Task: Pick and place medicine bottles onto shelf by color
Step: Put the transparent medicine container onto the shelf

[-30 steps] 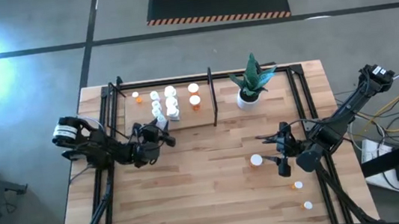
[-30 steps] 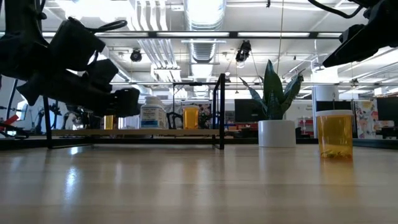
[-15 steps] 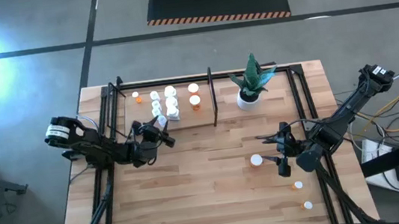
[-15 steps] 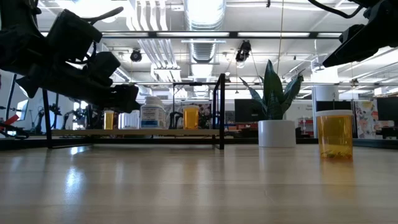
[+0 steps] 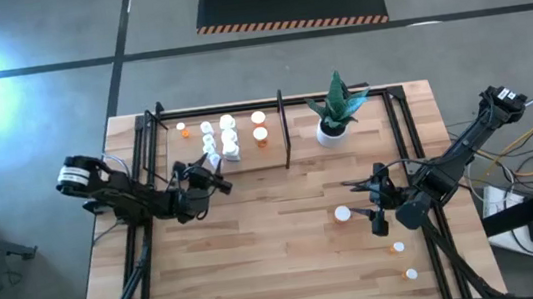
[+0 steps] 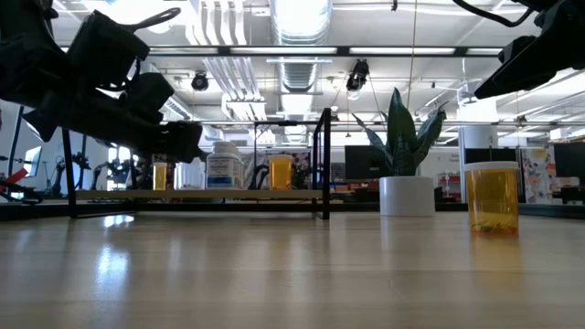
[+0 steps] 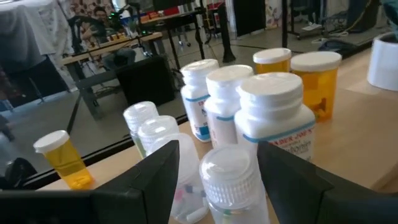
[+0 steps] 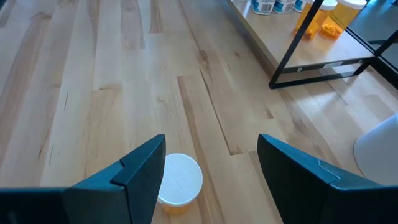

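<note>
White medicine bottle (image 7: 277, 127), blue-banded label, red print unreadable, on shelf (image 5: 248, 162). Left gripper (image 7: 214, 180) fingers apart around clear white-capped bottle (image 7: 231, 183). Right gripper (image 8: 208, 165) fingers apart above orange bottle (image 8: 178, 182).

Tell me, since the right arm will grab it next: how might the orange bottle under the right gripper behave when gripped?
The orange bottle stands upright, so it may tip if nudged sideways. Its round, smooth sides could slip or roll. The right gripper is open above it.
</note>
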You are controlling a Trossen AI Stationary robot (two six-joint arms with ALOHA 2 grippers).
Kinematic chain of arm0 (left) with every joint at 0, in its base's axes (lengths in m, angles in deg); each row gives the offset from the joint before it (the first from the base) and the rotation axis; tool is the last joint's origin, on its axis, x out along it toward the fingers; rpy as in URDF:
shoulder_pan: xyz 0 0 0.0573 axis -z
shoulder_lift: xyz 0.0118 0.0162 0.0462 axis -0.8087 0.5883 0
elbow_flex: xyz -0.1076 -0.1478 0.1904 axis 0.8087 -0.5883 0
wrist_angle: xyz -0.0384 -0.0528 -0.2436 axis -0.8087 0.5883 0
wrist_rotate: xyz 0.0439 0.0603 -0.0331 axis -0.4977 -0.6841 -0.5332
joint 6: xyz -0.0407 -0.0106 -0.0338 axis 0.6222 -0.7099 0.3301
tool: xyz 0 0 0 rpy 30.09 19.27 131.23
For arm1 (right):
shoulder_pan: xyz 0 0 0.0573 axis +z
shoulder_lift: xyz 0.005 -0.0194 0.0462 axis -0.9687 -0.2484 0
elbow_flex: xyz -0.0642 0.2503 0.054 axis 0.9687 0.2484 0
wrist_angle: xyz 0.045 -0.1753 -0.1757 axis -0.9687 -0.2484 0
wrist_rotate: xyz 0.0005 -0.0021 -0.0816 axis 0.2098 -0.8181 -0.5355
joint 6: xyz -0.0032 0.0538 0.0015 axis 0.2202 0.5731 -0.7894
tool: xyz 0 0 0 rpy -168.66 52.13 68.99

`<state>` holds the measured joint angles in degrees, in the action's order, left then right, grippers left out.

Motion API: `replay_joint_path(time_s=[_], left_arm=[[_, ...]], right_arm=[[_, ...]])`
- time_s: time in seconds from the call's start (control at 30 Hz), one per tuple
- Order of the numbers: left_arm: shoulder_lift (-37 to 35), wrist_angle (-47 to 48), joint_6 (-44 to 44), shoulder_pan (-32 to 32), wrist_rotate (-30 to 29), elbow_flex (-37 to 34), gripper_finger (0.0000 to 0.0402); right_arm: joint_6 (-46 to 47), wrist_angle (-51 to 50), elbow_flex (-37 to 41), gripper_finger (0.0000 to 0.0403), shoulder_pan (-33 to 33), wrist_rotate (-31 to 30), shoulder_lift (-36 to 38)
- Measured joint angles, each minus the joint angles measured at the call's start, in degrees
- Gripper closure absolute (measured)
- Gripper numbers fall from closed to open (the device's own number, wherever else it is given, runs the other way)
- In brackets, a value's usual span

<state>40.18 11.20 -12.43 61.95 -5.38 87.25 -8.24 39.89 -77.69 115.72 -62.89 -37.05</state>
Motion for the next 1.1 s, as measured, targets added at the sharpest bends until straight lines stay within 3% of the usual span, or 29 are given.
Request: replay_joint_path(time_s=[0.7, 1.1], left_arm=[[-0.85, 2.52, -0.06, 0.22, -1.63, 0.17, 0.0201], [-8.82, 11.06, -0.5, 2.57, -1.63, 0.19, 0.0201]], right_arm=[[0.04, 0.0, 0.0, 0.0158, 0.0, 0.0, 0.0], [0.04, -0.03, 0.0, 0.0158, 0.0, 0.02, 0.0]])
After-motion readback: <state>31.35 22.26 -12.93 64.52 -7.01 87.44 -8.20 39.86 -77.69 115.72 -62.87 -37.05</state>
